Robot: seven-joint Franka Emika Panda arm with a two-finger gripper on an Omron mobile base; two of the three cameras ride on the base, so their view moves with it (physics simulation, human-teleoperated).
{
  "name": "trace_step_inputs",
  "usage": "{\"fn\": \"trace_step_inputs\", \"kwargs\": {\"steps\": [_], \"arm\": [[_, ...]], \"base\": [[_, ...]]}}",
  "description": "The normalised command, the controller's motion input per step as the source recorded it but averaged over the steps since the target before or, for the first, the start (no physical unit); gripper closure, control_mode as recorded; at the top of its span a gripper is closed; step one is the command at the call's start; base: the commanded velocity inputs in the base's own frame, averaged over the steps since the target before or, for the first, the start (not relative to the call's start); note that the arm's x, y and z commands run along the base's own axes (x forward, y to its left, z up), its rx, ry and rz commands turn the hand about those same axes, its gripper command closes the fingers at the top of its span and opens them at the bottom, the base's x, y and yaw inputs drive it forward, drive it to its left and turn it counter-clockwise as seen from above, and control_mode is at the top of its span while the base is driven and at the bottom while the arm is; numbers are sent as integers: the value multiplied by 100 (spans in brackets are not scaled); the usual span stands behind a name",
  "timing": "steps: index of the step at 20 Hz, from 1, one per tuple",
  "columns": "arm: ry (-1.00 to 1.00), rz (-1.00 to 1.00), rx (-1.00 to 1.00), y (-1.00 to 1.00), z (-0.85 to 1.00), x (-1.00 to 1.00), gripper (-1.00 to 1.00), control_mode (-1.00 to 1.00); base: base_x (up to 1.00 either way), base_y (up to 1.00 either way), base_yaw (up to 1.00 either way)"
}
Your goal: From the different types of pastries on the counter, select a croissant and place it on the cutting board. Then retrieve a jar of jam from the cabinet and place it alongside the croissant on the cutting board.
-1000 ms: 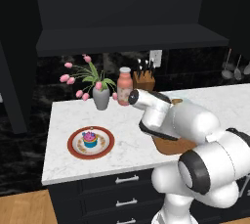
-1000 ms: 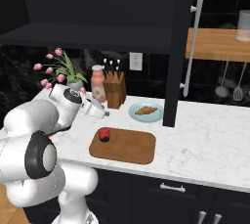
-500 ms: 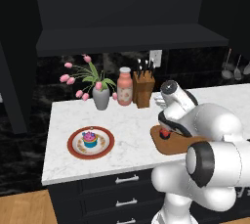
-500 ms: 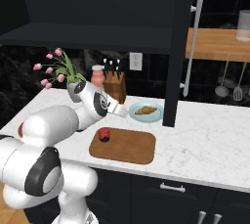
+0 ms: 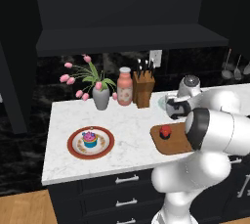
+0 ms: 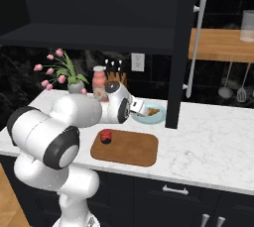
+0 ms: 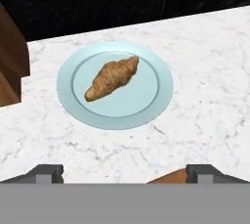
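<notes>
The golden-brown croissant [image 7: 111,78] lies on a round light blue plate [image 7: 161,83], also seen as croissant [image 6: 153,110] behind the cutting board [image 6: 129,147]. My gripper [image 7: 125,173] hovers just short of the plate, over the board's far edge, open with nothing between its fingertips [image 7: 46,171]. In the right base view the gripper [image 6: 141,108] sits at the plate's left rim. The small red-lidded jar of jam [image 6: 105,136] stands on the board's left end, also visible as jar [image 5: 166,131]. The cupcake [image 5: 89,139] rests on a red-rimmed plate [image 5: 73,148].
A knife block [image 5: 143,88], a tall pink bottle [image 5: 125,87] and a vase of pink tulips [image 5: 100,96] line the back of the white counter [image 5: 132,130]. A dark vertical panel [image 6: 181,72] stands just right of the blue plate. The knife block edge [image 7: 10,66] shows left of the plate.
My arm has swung right, from beside the pink bottle, across the cutting board, to the light blue plate. The jam jar has stayed on the board.
</notes>
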Motion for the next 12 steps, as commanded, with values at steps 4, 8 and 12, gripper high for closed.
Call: {"fn": "trace_step_inputs", "kwargs": {"steps": [4,8,12], "arm": [[0,15,8,-56,7,24,-100,-100],[5,13,10,-51,1,36,-100,-100],[15,7,8,-34,0,70,-100,-100]], "base": [[0,0,0],[0,0,0],[0,0,0]]}}
